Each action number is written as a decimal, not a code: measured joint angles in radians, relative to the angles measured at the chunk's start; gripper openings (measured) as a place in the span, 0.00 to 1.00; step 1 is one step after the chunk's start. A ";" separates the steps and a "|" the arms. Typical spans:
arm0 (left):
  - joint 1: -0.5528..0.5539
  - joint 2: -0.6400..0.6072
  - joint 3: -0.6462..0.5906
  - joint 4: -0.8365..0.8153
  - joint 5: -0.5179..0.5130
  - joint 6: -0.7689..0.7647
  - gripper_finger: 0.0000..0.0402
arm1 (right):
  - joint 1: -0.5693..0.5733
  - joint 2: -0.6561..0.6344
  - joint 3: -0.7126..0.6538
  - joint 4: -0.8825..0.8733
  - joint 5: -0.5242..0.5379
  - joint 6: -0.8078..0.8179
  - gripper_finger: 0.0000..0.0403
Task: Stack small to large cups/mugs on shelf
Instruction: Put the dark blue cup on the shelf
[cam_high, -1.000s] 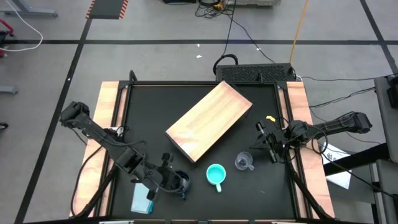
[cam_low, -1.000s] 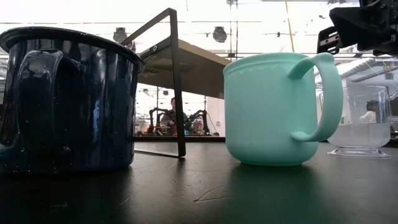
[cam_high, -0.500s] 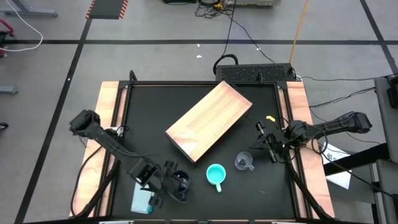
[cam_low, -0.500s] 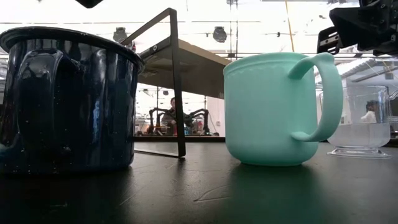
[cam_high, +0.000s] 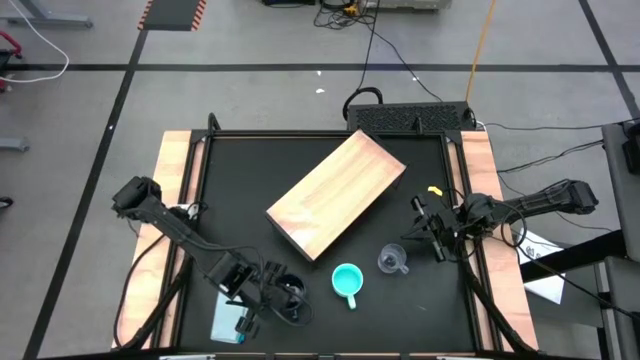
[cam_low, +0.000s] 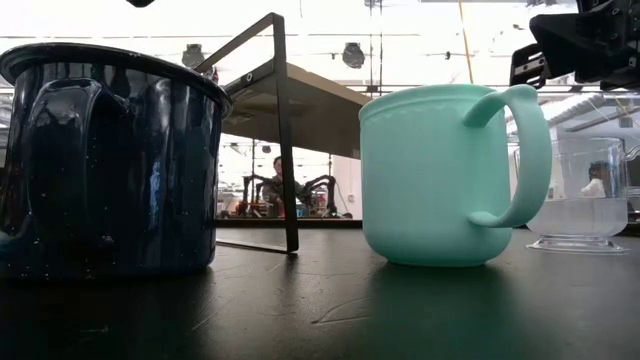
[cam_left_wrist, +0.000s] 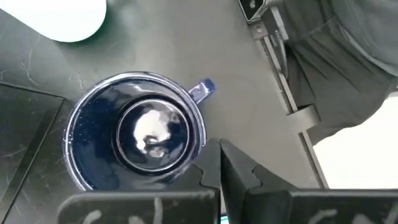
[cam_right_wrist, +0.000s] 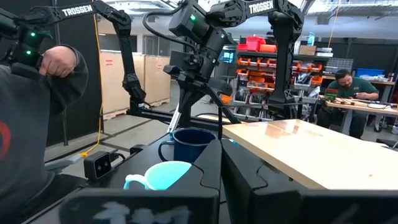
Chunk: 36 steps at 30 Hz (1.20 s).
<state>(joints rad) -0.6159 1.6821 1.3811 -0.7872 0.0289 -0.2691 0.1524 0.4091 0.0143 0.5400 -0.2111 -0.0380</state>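
The dark navy mug (cam_high: 288, 292) stands upright on the black table near its front left, with its handle (cam_left_wrist: 202, 89) showing in the left wrist view. My left gripper (cam_left_wrist: 221, 163) is shut and hovers just above this mug, pointing down beside its rim. The turquoise mug (cam_high: 347, 281) and the small clear cup (cam_high: 392, 261) stand upright to its right. The wooden shelf board (cam_high: 336, 194) lies slantwise at the table's middle. My right gripper (cam_right_wrist: 221, 171) is shut and empty at the table's right, level above the clear cup's right side (cam_low: 580, 45).
A flat pale-teal block (cam_high: 229, 322) lies at the front left, beside my left arm. A black metal frame (cam_low: 281, 130) stands behind the mugs. People show in the room beyond the table (cam_right_wrist: 345, 84). Free black table lies between the board and the mugs.
My left arm has swung a little toward the table's near edge and right, bringing its gripper over the navy mug. The mugs, the cup and the board have stayed where they were.
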 joint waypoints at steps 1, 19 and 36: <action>0.000 0.000 0.000 0.000 -0.002 0.000 0.00 | 0.000 0.000 0.000 0.000 0.000 0.000 0.00; 0.000 0.000 -0.001 -0.003 -0.008 0.006 0.09 | 0.000 -0.001 0.000 0.010 0.000 0.000 0.00; 0.000 0.000 -0.040 0.036 -0.037 -0.021 0.35 | 0.000 0.000 0.000 0.010 0.000 0.000 0.00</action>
<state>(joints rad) -0.6159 1.6817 1.3413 -0.7509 -0.0086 -0.2903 0.1520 0.4088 0.0143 0.5495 -0.2108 -0.0380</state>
